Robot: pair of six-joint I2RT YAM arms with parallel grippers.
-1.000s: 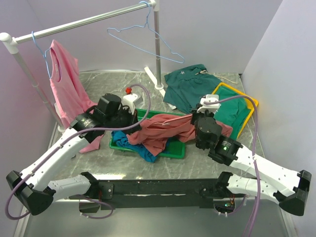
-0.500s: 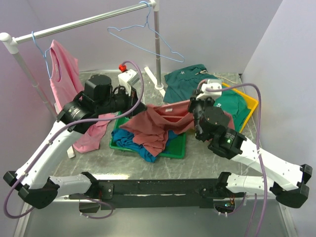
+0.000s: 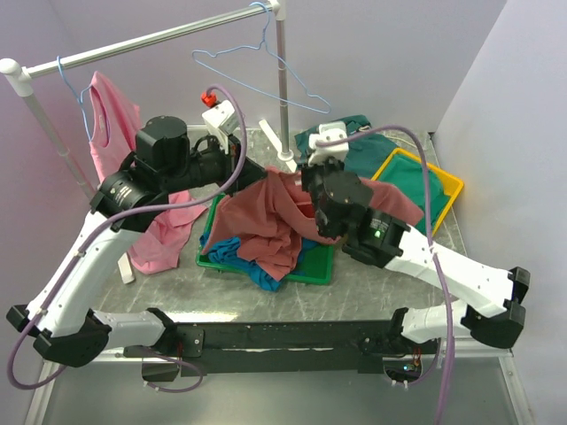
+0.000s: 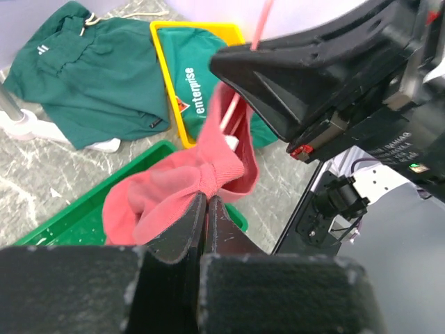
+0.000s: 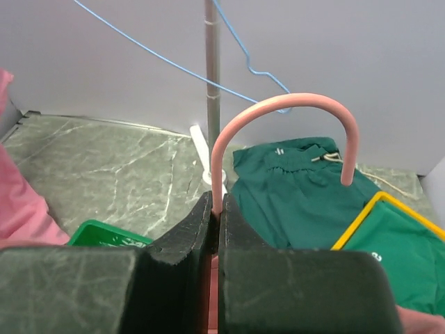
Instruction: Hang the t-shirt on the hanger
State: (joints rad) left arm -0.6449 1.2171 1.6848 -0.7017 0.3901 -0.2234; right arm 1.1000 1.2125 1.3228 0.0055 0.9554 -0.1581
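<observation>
The salmon-red t-shirt (image 3: 257, 221) hangs bunched between both arms above the green tray (image 3: 312, 267). My left gripper (image 3: 251, 173) is shut on a fold of the t-shirt (image 4: 208, 174). My right gripper (image 3: 306, 173) is shut on the stem of the coral-pink hanger (image 5: 278, 111), whose hook curves up above the jaws (image 5: 217, 202). The hanger's triangle is hidden under the cloth; a thin pink bar of the hanger (image 4: 261, 28) shows in the left wrist view. The white neck tag is in sight.
A blue garment (image 3: 252, 266) lies in the green tray. Dark green clothes (image 3: 363, 150) lie at the back right, partly in a yellow tray (image 3: 443, 181). A rail (image 3: 142, 42) carries a lighter pink shirt (image 3: 120, 150) and a blue wire hanger (image 3: 266, 71). The rail's post (image 3: 282, 88) stands close behind both grippers.
Both grippers have risen and moved back toward the rail post, lifting the t-shirt and hanger up off the green tray. The right gripper has shifted left, closer to the left gripper.
</observation>
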